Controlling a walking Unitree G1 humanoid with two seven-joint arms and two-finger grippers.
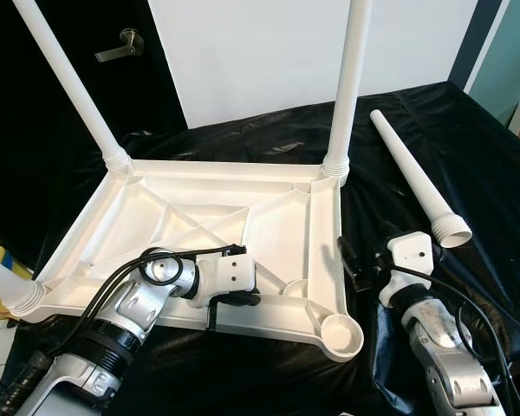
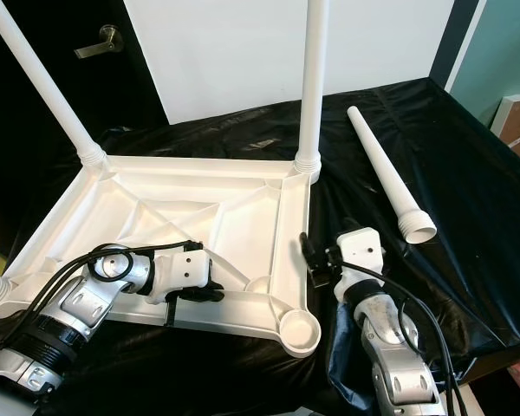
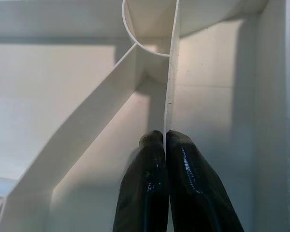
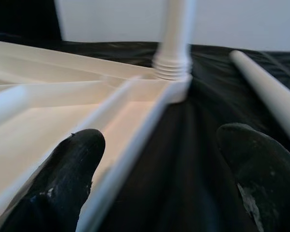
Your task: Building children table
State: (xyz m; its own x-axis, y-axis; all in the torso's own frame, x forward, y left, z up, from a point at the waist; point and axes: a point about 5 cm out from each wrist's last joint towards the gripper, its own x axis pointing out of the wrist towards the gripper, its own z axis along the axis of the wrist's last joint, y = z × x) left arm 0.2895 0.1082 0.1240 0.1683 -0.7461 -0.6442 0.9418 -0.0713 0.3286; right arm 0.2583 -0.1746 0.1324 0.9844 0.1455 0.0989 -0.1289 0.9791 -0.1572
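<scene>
A white plastic table top [image 1: 113, 217] lies upside down on the black cloth. Legs stand screwed in at its far left [image 1: 69, 82], far right [image 1: 348, 87] and near left [image 1: 0, 286] corners. The near right corner socket [image 1: 342, 334] holds no leg. A loose white leg [image 1: 413, 179] lies on the cloth to the right of the top. My left gripper [image 3: 165, 140] is shut on a thin inner rib [image 3: 171, 72] of the top, close to its near edge. My right gripper [image 4: 164, 159] is open, low beside the top's right rim [image 4: 135, 145], one finger on either side of it.
Black cloth [image 1: 468, 147] covers the work surface and drops off at the right and near edges. Behind stand a white wall panel [image 1: 260, 52] and a dark door with a lever handle [image 1: 121, 45]. Cables run along both of my forearms.
</scene>
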